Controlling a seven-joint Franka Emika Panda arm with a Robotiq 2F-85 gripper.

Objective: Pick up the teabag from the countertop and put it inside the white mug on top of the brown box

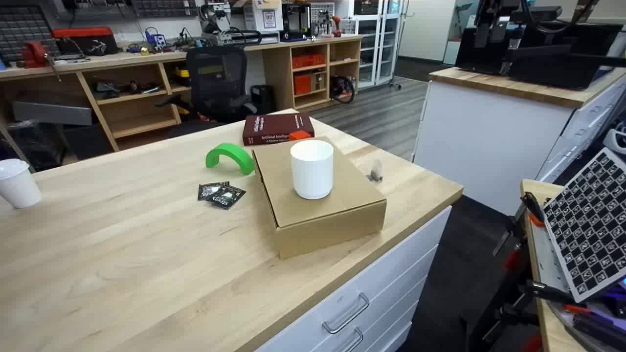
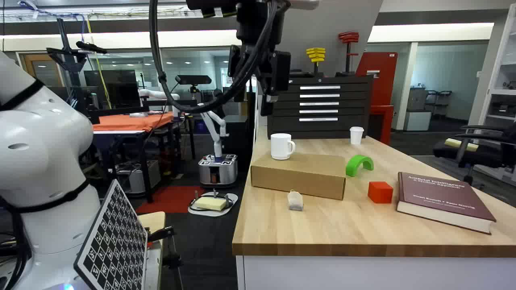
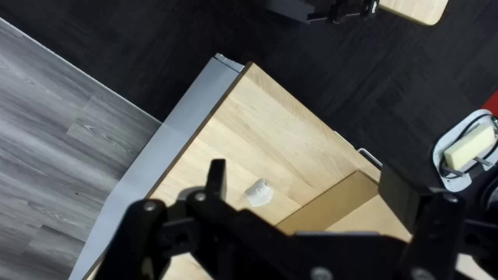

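One teabag (image 2: pixel 295 201) lay on the tabletop (image 1: pixel 122 254), pincer (image 3: pixel 303 179) wide

The pale wood tabletop filled the lower left of the frame in an exterior view, a workbench (image 1: pixel 277 78) crossing the upper left. In an exterior view one teabag lay below and right of centre, near but apart from one brown box (image 2: pixel 300 177). One white mug (image 2: pixel 278 147) stood upright on that box. Also counted: one cup (image 2: pixel 356 137), one green arch (image 2: pixel 354 164), one red block (image 2: pixel 379 192), one book (image 2: pixel 439 195), two black packets (image 1: pixel 226 196). The pincer's jaws stood far apart.
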